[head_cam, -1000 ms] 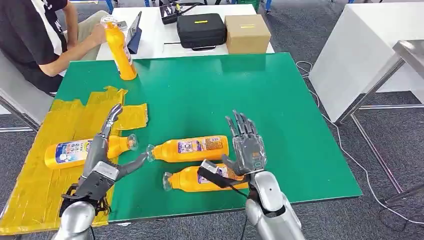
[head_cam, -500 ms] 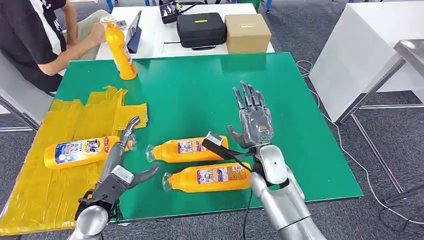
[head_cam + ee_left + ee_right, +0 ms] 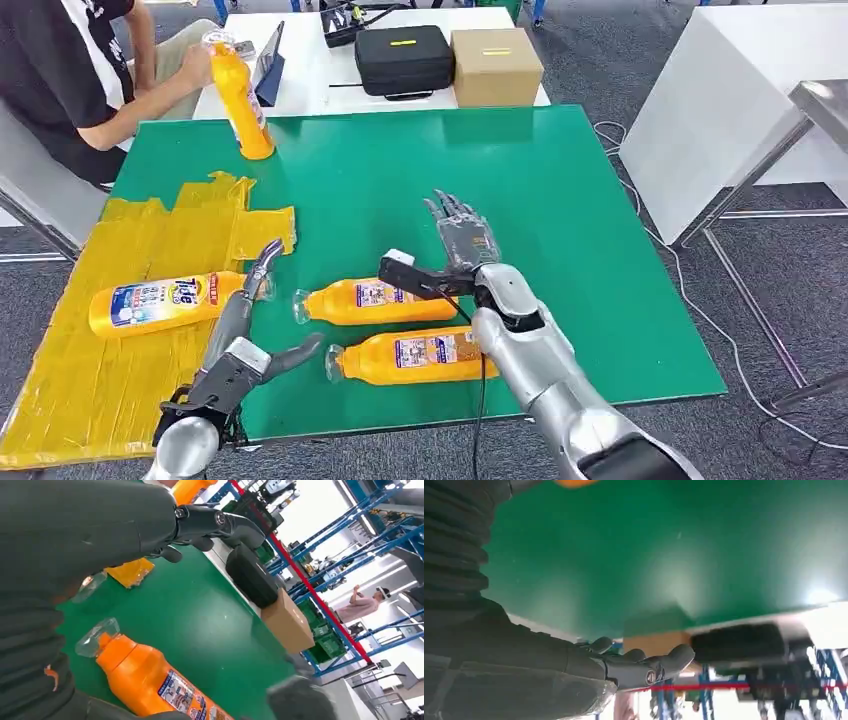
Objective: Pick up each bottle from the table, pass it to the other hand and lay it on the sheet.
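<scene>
Green covers the table (image 3: pixel 560 200) before us, with a crumpled yellow sheet (image 3: pixel 90 370) spread over its near left corner and grey carpet around it. On the sheet we see one orange bottle (image 3: pixel 165 302) lying on its side, its label reading what looks like "Tide" in dark blue on a yellow and white ground. Two more orange bottles lie on the bare green, clear caps toward the sheet: the farther lying bottle (image 3: pixel 375 300) and the nearer lying bottle (image 3: pixel 415 357), just beside each other; their labels are too small for us to read. A fourth upright bottle (image 3: pixel 243 100) stands at the far left edge of the table, held at its top by a seated person's hand (image 3: pixel 195 68). Our left hand (image 3: pixel 245 335) hangs empty near the border of sheet and green, fingers loosely extended toward the cap of the bottle on the sheet, thumb out toward the nearer lying bottle. Our right hand (image 3: pixel 462 240) is spread flat and empty above the green, just beyond the farther lying bottle, and its forearm crosses over the ends of both lying bottles. Behind the table, on a white bench (image 3: pixel 300 85), sit a black case (image 3: pixel 403 60) with a small yellow tag and a cardboard box (image 3: pixel 496 65)
</scene>
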`<move>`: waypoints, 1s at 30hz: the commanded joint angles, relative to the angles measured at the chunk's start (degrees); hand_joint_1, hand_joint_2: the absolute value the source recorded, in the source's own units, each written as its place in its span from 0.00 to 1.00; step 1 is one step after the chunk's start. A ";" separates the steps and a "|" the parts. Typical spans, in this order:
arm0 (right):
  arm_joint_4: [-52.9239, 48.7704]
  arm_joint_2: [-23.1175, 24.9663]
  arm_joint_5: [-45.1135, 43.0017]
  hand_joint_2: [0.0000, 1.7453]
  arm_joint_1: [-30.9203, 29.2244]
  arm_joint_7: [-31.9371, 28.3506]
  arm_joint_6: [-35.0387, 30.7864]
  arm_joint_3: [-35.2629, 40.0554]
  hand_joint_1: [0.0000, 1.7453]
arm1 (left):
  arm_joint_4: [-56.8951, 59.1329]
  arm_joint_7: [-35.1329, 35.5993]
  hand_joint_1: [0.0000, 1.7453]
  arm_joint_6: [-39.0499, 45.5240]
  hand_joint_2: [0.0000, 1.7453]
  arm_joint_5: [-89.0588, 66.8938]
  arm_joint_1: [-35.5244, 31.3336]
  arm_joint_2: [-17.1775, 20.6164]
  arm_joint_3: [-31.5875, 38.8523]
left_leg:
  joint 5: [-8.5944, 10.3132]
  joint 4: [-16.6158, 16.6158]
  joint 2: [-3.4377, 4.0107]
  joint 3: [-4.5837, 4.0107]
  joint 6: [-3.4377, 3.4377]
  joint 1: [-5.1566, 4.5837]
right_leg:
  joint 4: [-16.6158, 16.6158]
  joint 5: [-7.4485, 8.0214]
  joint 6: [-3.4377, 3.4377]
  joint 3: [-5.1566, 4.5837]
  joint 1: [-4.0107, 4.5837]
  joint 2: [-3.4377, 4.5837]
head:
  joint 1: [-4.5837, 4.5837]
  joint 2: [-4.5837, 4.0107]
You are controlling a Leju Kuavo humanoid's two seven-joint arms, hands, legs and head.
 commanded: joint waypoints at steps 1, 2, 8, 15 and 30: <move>21.61 2.68 2.43 1.00 -8.68 1.95 -0.62 6.04 0.00 | 5.66 0.45 0.00 0.48 1.00 0.05 -2.76 -0.34 -0.60 | -0.10 -0.08 0.01 0.28 -0.13 0.01 | -0.07 -0.07 -0.04 0.24 -0.03 0.22 | 0.00 0.00; 21.68 2.81 2.52 1.00 -8.72 2.02 -0.68 6.12 0.00 | 5.76 0.49 0.00 0.49 1.00 0.00 -2.85 -0.45 -0.61 | -0.08 -0.04 0.01 0.18 -0.11 0.02 | -0.04 -0.05 -0.03 0.15 -0.01 0.17 | 0.02 0.02; 21.16 2.64 2.96 1.00 -8.34 2.85 0.17 6.40 0.00 | 8.76 0.47 0.00 0.40 1.00 0.08 -4.55 -1.15 -0.94 | 0.00 -0.09 -0.23 0.24 -0.13 0.02 | -0.11 -0.05 -0.04 0.25 -0.02 -0.03 | 0.00 0.02; 20.70 2.37 4.04 1.00 -7.85 3.40 0.25 7.40 0.00 | 8.94 0.52 0.00 0.04 1.00 0.16 -4.95 -1.34 -0.96 | -0.02 -0.05 -0.12 0.30 -0.08 0.03 | -0.10 -0.04 -0.03 0.29 0.00 0.00 | 0.00 0.00; -8.17 -2.02 6.75 1.00 2.71 6.73 8.13 14.33 0.00 | 12.17 0.76 0.00 -0.94 1.00 0.69 -5.66 -1.99 0.44 | -0.01 -0.03 -0.13 0.28 -0.06 0.04 | -0.08 -0.04 -0.02 0.24 0.00 -0.04 | 0.00 0.02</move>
